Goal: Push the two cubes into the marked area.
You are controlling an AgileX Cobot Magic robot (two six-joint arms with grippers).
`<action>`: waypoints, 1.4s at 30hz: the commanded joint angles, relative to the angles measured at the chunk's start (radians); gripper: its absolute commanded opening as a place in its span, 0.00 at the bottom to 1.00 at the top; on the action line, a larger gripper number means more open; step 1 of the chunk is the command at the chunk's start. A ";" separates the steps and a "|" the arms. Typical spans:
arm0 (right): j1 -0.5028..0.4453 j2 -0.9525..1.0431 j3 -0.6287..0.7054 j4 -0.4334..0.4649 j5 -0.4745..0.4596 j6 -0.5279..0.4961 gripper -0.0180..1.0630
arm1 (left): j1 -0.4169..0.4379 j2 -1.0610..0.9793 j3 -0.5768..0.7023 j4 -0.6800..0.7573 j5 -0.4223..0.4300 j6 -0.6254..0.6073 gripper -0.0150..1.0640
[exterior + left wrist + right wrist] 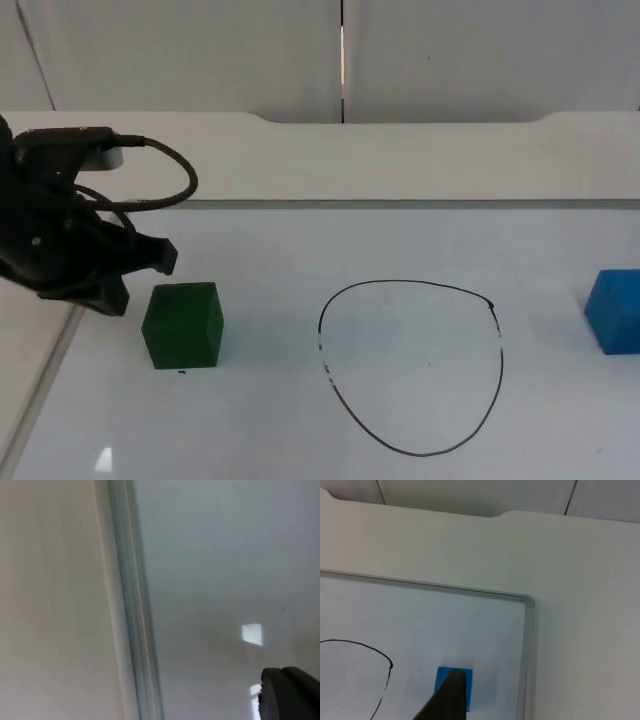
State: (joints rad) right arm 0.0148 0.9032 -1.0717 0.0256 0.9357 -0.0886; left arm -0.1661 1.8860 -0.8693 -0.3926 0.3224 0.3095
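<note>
- The green cube (183, 325) is sitting on the white board (300, 420), well apart from the left side of the marked area (412, 366), a hand-drawn black oval outline. It is a plain, solid-coloured block resting flat.
- The blue cube (614, 311) is lying near the board's right edge, apart from the oval's right side; the picture edge is cutting it off in the top view.
- The left gripper (135, 275) is hanging just beside the green cube's left face; contact cannot be confirmed, and its fingers are closed.
- The right gripper (451, 697) is hovering above the blue cube (465, 682), one dark fingertip partly covering it; its finger opening cannot be determined.
- The board's metal frame (526, 655) is bordering the white table top (400, 160), which is ending at the grey partition wall (200, 55).
</note>
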 commanded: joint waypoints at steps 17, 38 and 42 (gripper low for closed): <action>-0.005 -0.001 -0.002 0.004 -0.020 -0.008 0.95 | -0.026 0.070 -0.003 -0.026 0.031 -0.018 0.01; -0.005 -0.001 -0.002 0.014 -0.022 -0.008 0.95 | -0.104 0.070 -0.003 -0.062 0.039 -0.055 0.01; -0.005 -0.001 -0.002 0.031 -0.022 -0.016 0.95 | -0.116 0.070 -0.003 -0.090 0.039 -0.055 0.01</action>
State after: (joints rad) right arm 0.0148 0.9040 -1.0717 0.0449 0.9256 -0.0928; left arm -0.2713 1.9495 -0.8710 -0.4569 0.3449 0.2619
